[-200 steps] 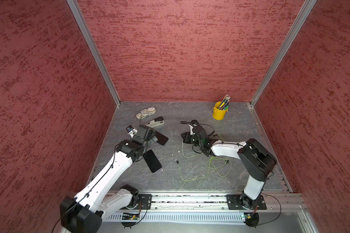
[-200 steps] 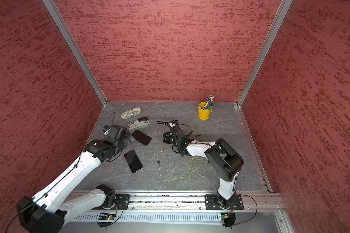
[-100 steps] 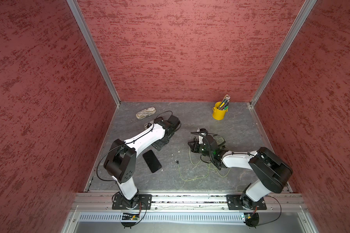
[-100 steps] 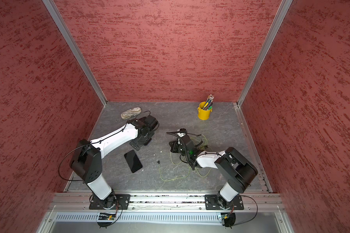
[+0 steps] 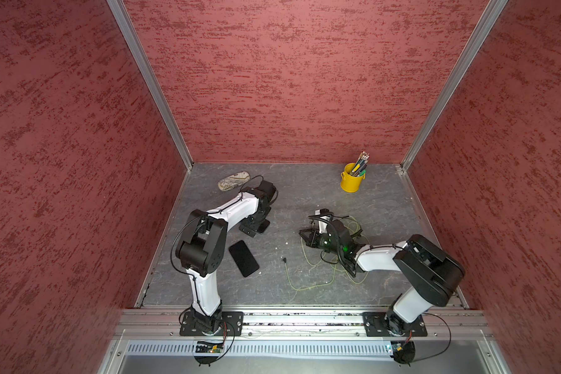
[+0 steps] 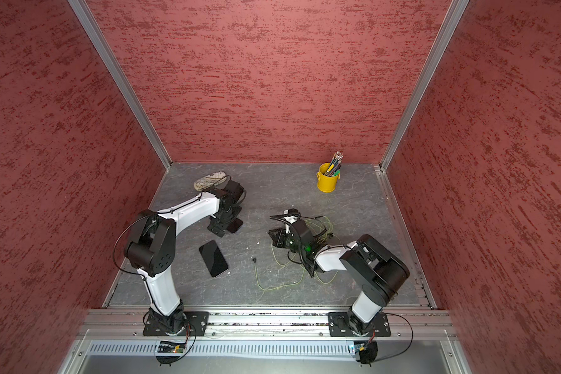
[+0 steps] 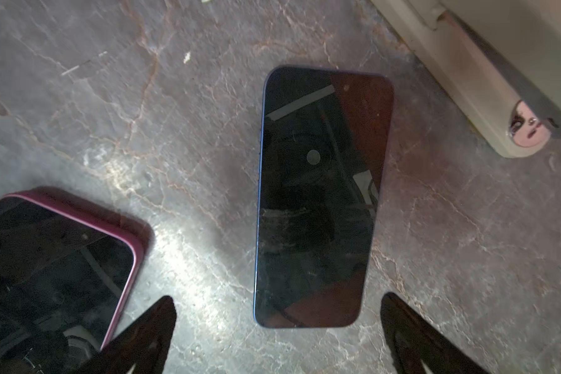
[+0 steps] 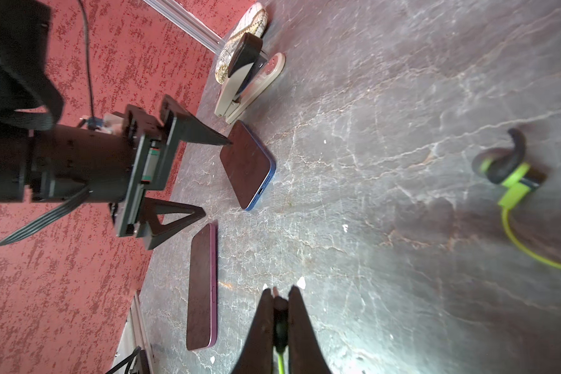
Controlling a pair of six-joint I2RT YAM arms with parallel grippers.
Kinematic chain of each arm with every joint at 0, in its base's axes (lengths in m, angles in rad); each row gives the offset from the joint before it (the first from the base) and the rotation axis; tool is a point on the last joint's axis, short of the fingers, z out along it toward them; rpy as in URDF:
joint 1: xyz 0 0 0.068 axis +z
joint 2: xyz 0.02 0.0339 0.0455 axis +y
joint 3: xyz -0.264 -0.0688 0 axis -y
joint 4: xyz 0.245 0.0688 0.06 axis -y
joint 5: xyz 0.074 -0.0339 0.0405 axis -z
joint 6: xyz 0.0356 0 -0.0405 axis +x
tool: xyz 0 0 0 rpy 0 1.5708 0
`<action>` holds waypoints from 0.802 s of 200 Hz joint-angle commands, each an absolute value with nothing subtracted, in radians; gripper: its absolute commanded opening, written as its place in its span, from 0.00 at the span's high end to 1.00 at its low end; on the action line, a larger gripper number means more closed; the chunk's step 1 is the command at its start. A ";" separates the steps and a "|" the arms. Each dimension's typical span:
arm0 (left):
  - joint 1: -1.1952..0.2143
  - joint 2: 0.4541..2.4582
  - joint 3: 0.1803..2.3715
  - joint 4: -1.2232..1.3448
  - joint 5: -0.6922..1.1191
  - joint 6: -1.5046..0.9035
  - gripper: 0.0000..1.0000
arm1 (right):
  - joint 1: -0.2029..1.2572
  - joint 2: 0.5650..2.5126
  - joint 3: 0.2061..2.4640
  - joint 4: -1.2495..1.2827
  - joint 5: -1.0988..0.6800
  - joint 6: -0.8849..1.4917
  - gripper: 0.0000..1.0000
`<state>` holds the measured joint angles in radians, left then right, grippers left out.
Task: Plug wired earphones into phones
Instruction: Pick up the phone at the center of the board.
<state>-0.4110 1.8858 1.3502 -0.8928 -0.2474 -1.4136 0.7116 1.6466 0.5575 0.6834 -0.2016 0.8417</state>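
Two phones lie flat on the grey floor. The blue-edged phone (image 7: 321,194) (image 8: 246,165) (image 5: 265,227) sits between the fingers of my open left gripper (image 7: 277,309) (image 8: 212,176) (image 5: 255,228), which touch nothing. Nearer the front lies the pink-edged phone (image 5: 243,258) (image 6: 213,258) (image 7: 52,275) (image 8: 203,285). My right gripper (image 8: 280,291) (image 5: 306,238) (image 6: 274,236) is shut on a black plug (image 8: 280,306) with a yellow-green cable trailing from it. The wired earphones (image 5: 337,262) (image 6: 305,259) lie tangled around the right arm. A loose plug (image 5: 284,260) and an earbud (image 8: 506,162) rest on the floor.
A grey-and-black stapler (image 8: 246,74) (image 7: 467,64) and a patterned beige case (image 5: 234,180) (image 8: 240,39) lie behind the left gripper near the left wall. A yellow cup of pens (image 5: 352,181) stands at the back right.
The left arm has folded differently, and its gripper now sits low over the blue-edged phone, hiding the stapler in the top views. The right gripper has drawn toward the front with the plug.
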 commanded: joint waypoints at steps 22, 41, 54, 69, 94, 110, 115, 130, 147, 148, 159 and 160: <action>-0.385 1.919 1.369 -0.838 -0.194 -1.372 0.01 | 0.712 1.668 0.574 0.709 -0.228 0.843 1.00; -0.381 1.927 1.364 -0.799 -0.180 -1.353 0.00 | 0.712 1.679 0.579 0.704 -0.231 0.835 1.00; -0.375 1.944 1.374 -0.805 -0.170 -1.356 0.00 | 0.712 1.686 0.582 0.704 -0.234 0.833 1.00; -0.368 1.962 1.381 -0.799 -0.158 -1.355 0.00 | 0.712 1.693 0.585 0.705 -0.242 0.834 1.00; -0.364 2.000 1.407 -0.843 -0.158 -1.360 0.00 | 0.712 1.693 0.585 0.700 -0.241 0.832 1.00; -0.365 2.011 1.411 -0.857 -0.167 -1.366 0.00 | 0.712 1.691 0.589 0.694 -0.242 0.828 1.00; -0.365 2.013 1.411 -0.859 -0.171 -1.367 0.00 | 0.712 1.690 0.589 0.694 -0.243 0.828 1.00; -0.365 2.016 1.412 -0.864 -0.179 -1.373 0.00 | 0.713 1.691 0.590 0.691 -0.245 0.826 1.00; -0.363 2.022 1.415 -0.870 -0.177 -1.375 0.00 | 0.713 1.692 0.590 0.690 -0.245 0.824 1.00; -0.364 2.023 1.416 -0.870 -0.177 -1.375 0.00 | 0.713 1.692 0.590 0.690 -0.246 0.824 1.00; -0.363 2.029 1.424 -0.880 -0.174 -1.375 0.00 | 0.713 1.692 0.590 0.690 -0.248 0.824 1.00; -0.363 2.031 1.424 -0.881 -0.174 -1.375 0.00 | 0.713 1.692 0.590 0.689 -0.249 0.825 1.00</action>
<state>-0.3695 1.9995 1.4048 -0.8433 -0.1623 -1.3724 0.7116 1.6886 0.5648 0.6838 -0.2367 0.8303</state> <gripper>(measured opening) 0.996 0.095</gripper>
